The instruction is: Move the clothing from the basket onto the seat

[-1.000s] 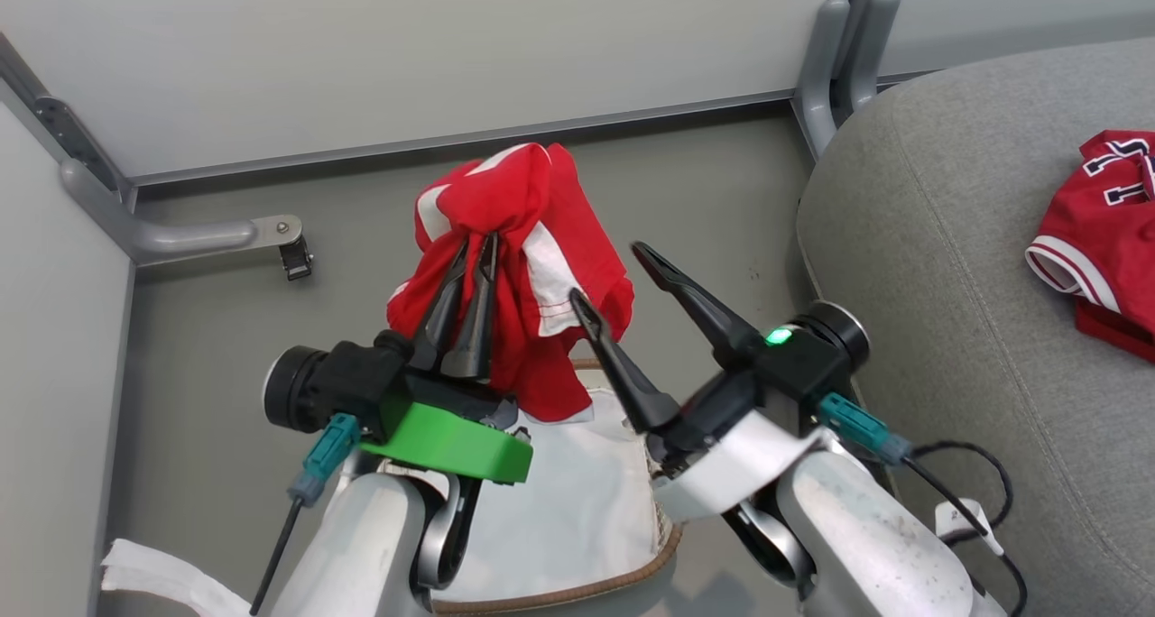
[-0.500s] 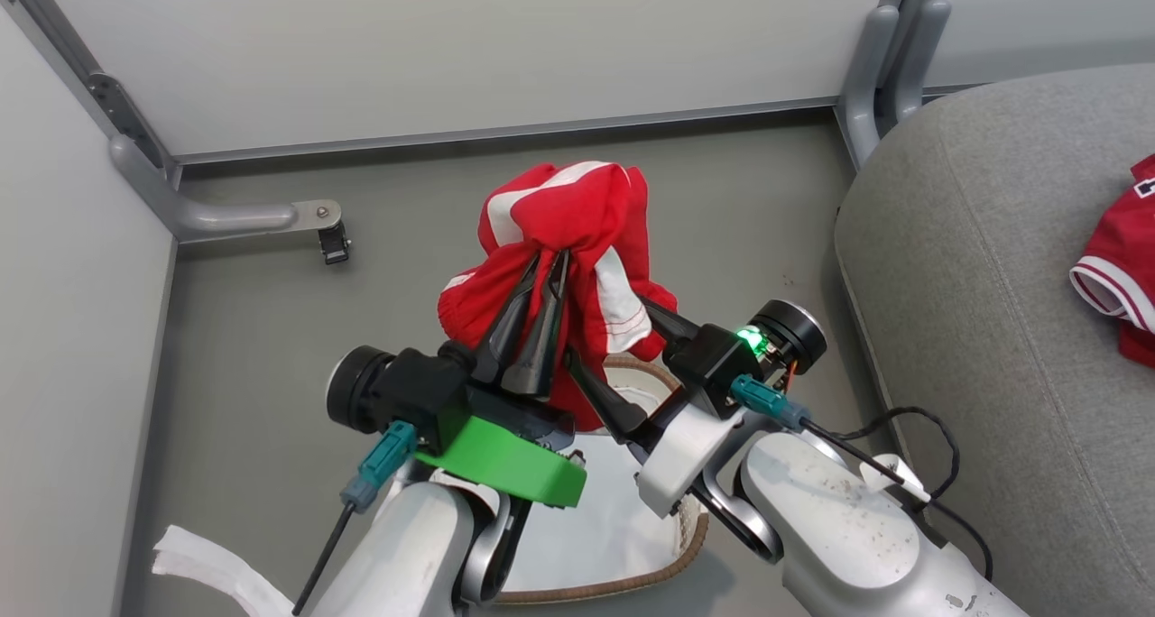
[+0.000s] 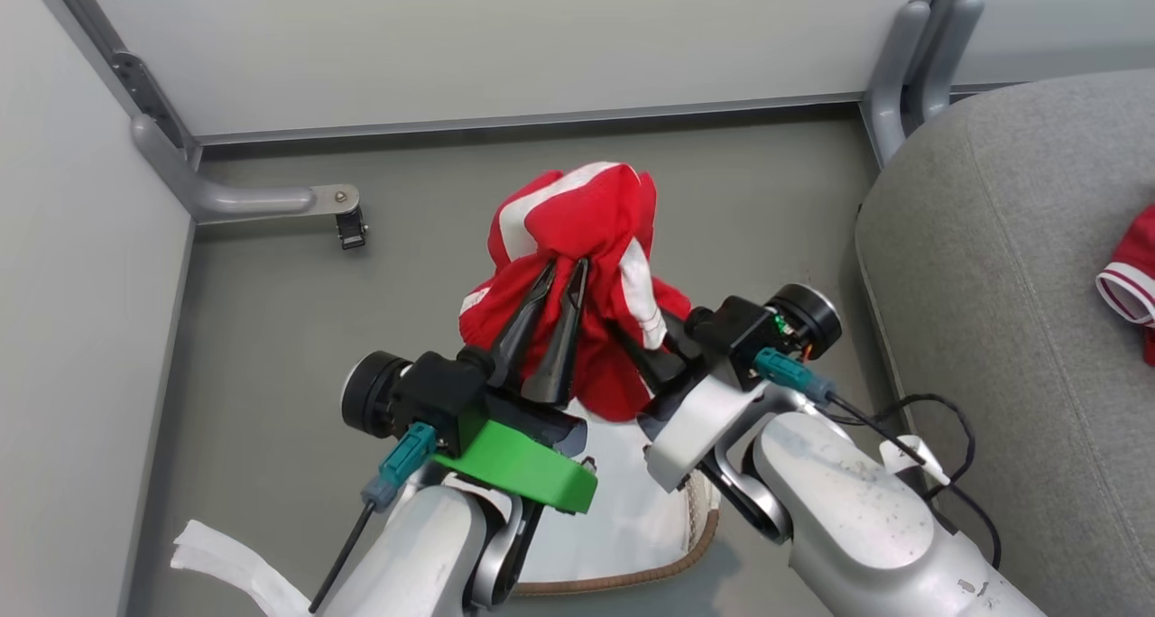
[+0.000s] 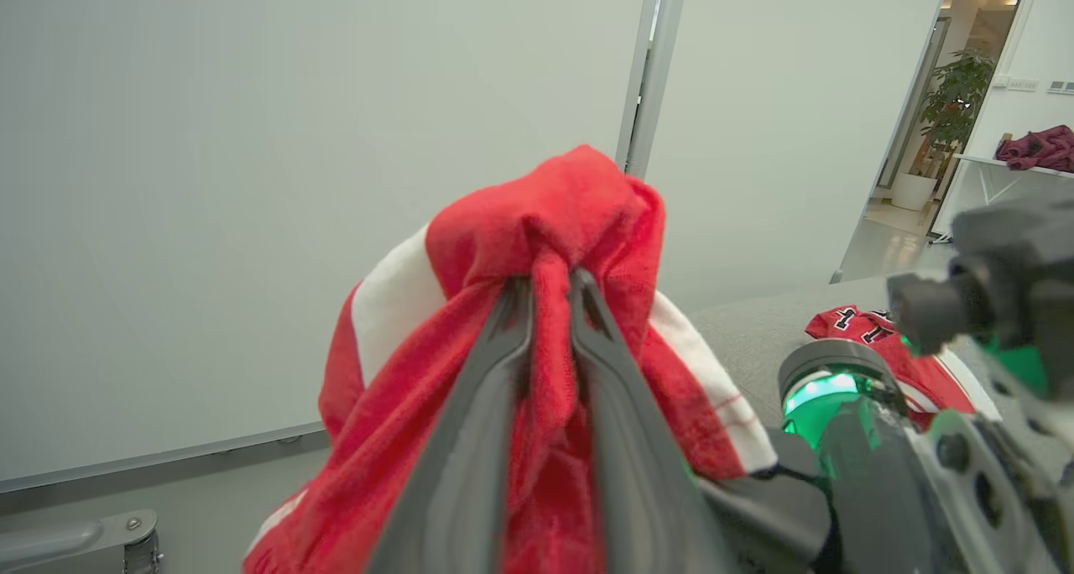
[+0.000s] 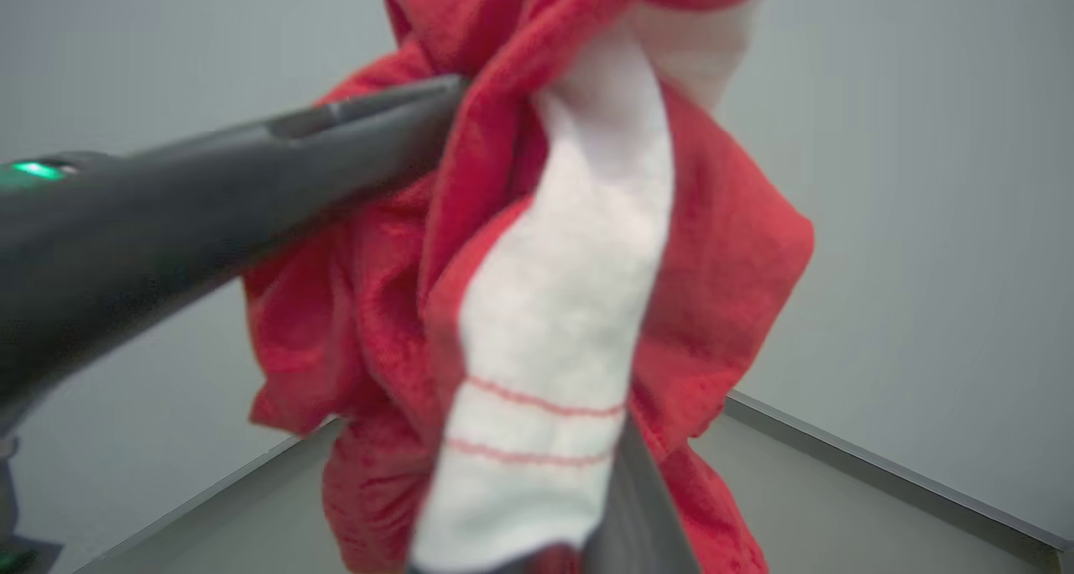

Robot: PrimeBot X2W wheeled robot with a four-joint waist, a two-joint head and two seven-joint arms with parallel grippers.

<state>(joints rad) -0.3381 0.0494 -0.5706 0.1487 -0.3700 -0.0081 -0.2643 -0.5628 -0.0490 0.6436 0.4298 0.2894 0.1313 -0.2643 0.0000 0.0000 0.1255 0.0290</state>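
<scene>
A red jersey with white stripes, the clothing [image 3: 577,229], hangs bunched above the basket [image 3: 623,584], whose brown rim and white liner show between my forearms. My left gripper [image 3: 566,267] is starting to open on a fold near the top of the bunch, and the left wrist view shows red cloth pinched between its fingers [image 4: 470,440]. My right gripper [image 3: 648,345] is pushed into the bunch's right side, shut on the white-striped edge; one finger [image 5: 631,490] shows under the stripe. A second red jersey [image 3: 1130,285] lies on the grey seat [image 3: 1011,265] at the right.
Pale wall panels on grey metal posts close off the back and left, with a bracket foot [image 3: 271,202] on the grey floor. A white cloth strip [image 3: 226,567] lies at the lower left. A black cable [image 3: 938,419] loops beside the seat.
My right gripper has swung left from open beside the jersey into the cloth and shut on it. The left gripper has begun to loosen its hold. The head camera has turned, shifting the scene rightward.
</scene>
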